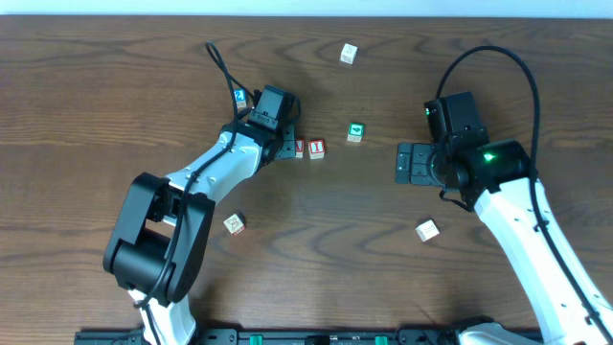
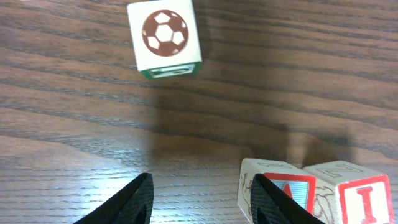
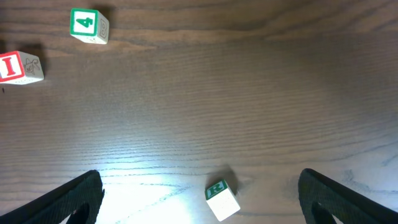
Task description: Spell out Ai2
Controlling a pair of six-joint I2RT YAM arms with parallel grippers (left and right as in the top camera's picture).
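Note:
A red-framed A block (image 1: pixel 299 149) and a red I block (image 1: pixel 316 149) stand side by side at the table's middle. A blue 2 block (image 1: pixel 239 95) lies up-left of them. My left gripper (image 1: pixel 285 146) is open and low at the A block's left side. In the left wrist view its jaws (image 2: pixel 199 180) hold nothing, and the right finger rests against the A block (image 2: pixel 280 186), with the I block (image 2: pixel 360 193) beyond. My right gripper (image 1: pixel 410 163) is open wide and empty (image 3: pixel 199 176).
A green 4 block (image 1: pixel 355 132) (image 3: pixel 89 25) sits right of the I block (image 3: pixel 18 67). A soccer-ball block (image 2: pixel 164 37) lies ahead of the left jaws. A green R block (image 3: pixel 221 198) lies below the right gripper. Loose blocks sit at the far side (image 1: pixel 349 54), front left (image 1: pixel 235 223) and front right (image 1: pixel 427 229).

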